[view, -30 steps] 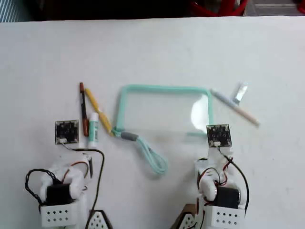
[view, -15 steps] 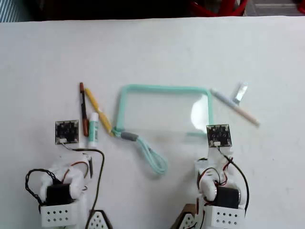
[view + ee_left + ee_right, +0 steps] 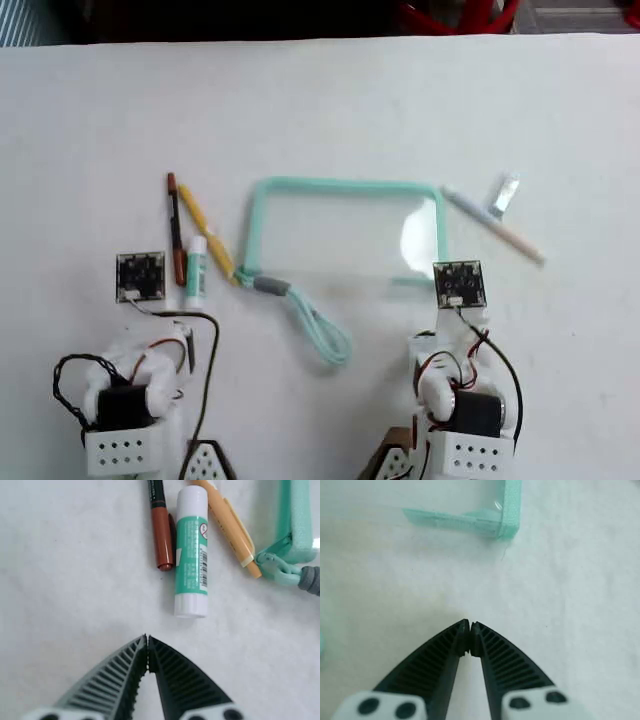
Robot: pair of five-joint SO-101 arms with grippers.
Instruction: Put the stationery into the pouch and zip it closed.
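**Lying beside the pouch point(image 3: 340, 185), not in it: pens and glue**

High view: the clear, green-edged pouch lies flat in the middle of the white table point(image 3: 320, 110). Its green strap point(image 3: 322, 328) curls toward the arms. To one side of the pouch lie a brown pen point(image 3: 175, 228), a yellow pen point(image 3: 205, 230) and a glue stick point(image 3: 196, 268), close together. The yellow pen's near end reaches the corner of the pouch where the strap joins. On the other side a pastel pen point(image 3: 492, 225) lies slantwise just beside the pouch, with a small silvery piece point(image 3: 505, 193) near it. The left arm point(image 3: 125, 400) sits at the near edge by the glue stick. The right arm point(image 3: 460, 400) sits by the pouch's near corner.

Left wrist view: the left pincer point(image 3: 148, 639) is closed, tips together, with nothing between them. It is over bare table, apart from the glue stick just ahead. The brown pen touches the glue stick's side. The yellow pen's tip meets the strap's clasp beside a grey sleeve point(image 3: 311, 580).

Right wrist view: the right pincer point(image 3: 470, 626) is likewise closed and empty, over bare table. The pouch's green corner lies ahead, well apart from the tips.
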